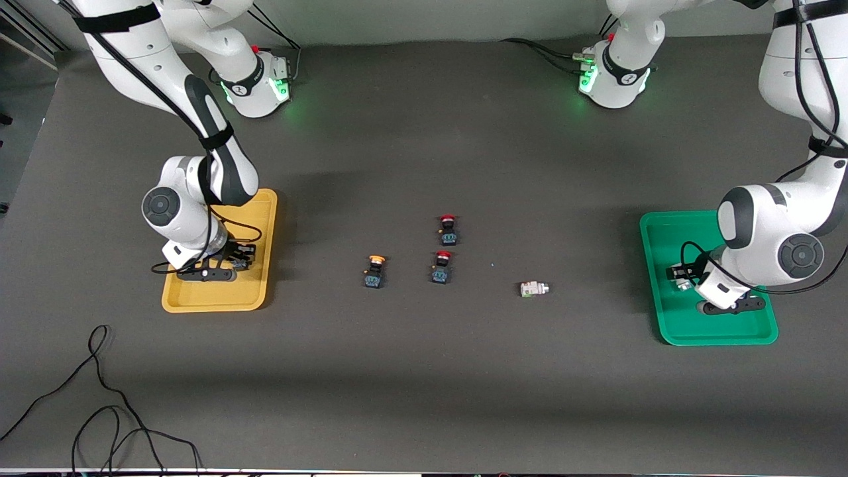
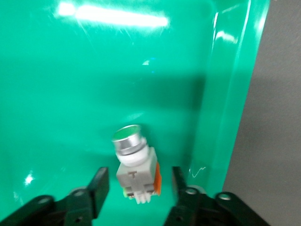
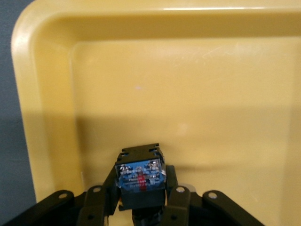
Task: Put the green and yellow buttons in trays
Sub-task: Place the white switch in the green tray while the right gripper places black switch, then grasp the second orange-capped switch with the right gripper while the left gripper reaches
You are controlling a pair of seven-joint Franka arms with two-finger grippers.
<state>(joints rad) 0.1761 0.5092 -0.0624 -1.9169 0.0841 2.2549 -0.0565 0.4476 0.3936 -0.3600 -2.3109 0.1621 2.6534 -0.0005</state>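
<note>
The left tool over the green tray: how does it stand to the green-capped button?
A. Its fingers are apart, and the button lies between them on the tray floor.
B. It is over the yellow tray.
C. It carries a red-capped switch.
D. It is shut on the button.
A: the left tool has gaps on both sides of the green-capped button, which rests in the green tray.

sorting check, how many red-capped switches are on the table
2. One red-capped switch sits mid-table; the other is just nearer the front camera, beside the yellow-capped switch. None looks hidden.
</note>
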